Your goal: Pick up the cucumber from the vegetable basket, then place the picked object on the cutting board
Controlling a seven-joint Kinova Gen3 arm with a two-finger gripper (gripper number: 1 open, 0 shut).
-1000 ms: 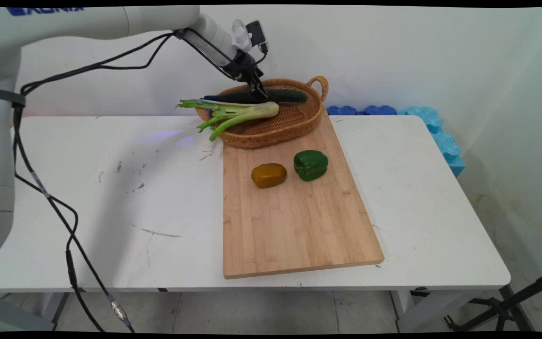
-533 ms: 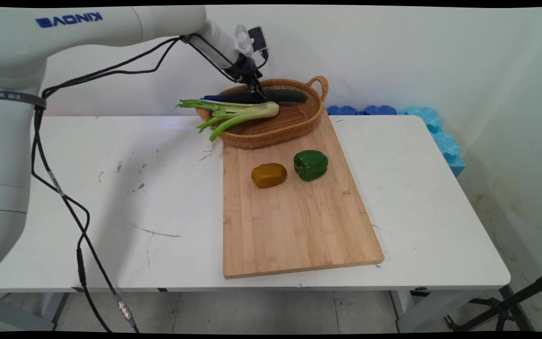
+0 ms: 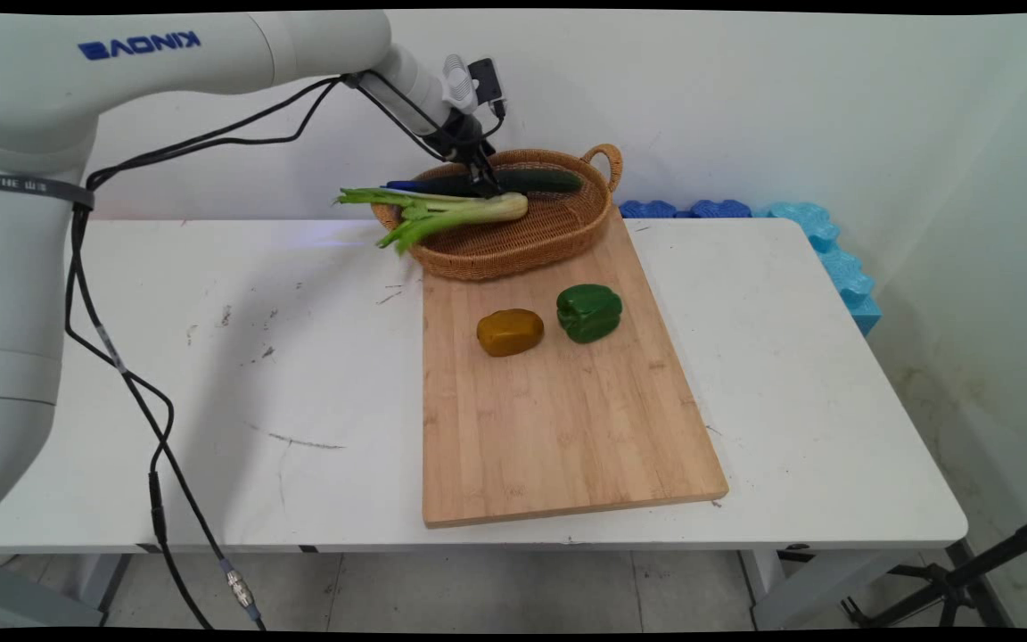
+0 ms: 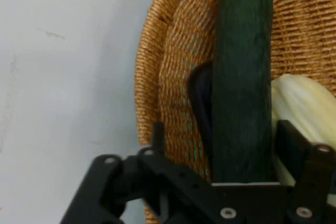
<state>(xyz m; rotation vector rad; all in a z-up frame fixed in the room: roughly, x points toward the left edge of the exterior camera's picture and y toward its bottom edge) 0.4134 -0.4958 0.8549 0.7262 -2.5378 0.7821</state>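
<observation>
Woven wicker basket (image 3: 513,254) at the tabletop's (image 3: 210,374) far side holds a dark green cucumber (image 4: 242,77) beside a leafy stalk (image 3: 442,212). The gripper (image 3: 484,184) sits right over the cucumber, apparently with jaws still closing on it, though the fingertips are hidden; a straight, slow lift would avoid dragging the stalk.

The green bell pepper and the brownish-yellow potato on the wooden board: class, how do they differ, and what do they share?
The glossy green bell pepper is lobed and ridged; the brownish-yellow potato is a smooth oval. The pepper looks slightly bulkier and lies further right and nearer the woven basket. Both rest apart on the bamboo cutting board, away from the gripper.
</observation>
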